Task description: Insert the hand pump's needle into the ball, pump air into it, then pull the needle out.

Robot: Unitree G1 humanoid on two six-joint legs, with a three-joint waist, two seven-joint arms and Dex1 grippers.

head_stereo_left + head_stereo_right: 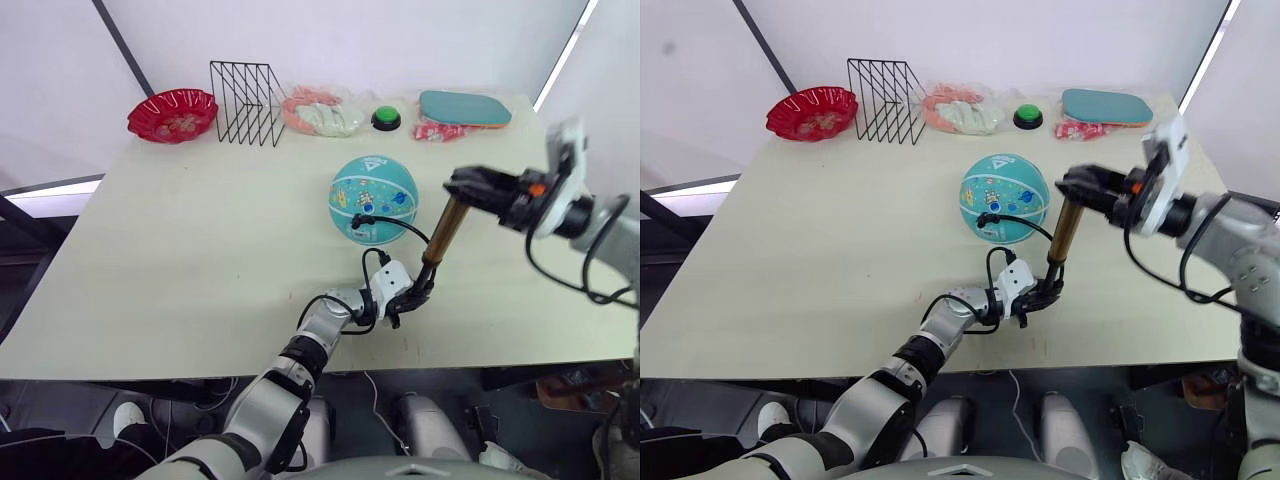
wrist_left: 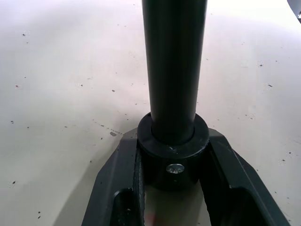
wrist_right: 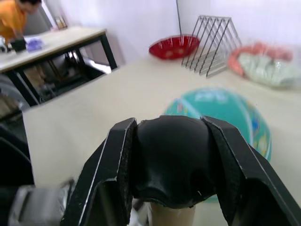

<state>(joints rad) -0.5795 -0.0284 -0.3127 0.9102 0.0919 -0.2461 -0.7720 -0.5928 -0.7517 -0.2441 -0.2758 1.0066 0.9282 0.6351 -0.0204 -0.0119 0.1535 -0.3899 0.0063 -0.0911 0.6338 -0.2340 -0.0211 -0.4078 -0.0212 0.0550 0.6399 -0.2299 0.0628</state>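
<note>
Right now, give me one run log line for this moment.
left gripper: shut on hand pump base | right gripper: shut on T-handle | hose: at ball | pump: upright

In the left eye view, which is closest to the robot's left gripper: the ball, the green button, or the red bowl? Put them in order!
From the left gripper:
1. The ball, just beyond it, mid-table.
2. The green button, at the far edge.
3. The red bowl, far-left corner.

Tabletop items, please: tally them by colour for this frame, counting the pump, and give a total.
Teal: 2, the ball and the paddle
Red: 1, the bowl
Black: 1, the wire rack
Green: 1, the button
Bronze-gold: 1, the hand pump
Pink and pale, bagged: 2, the large bag and the small packet
Total: 8
</note>
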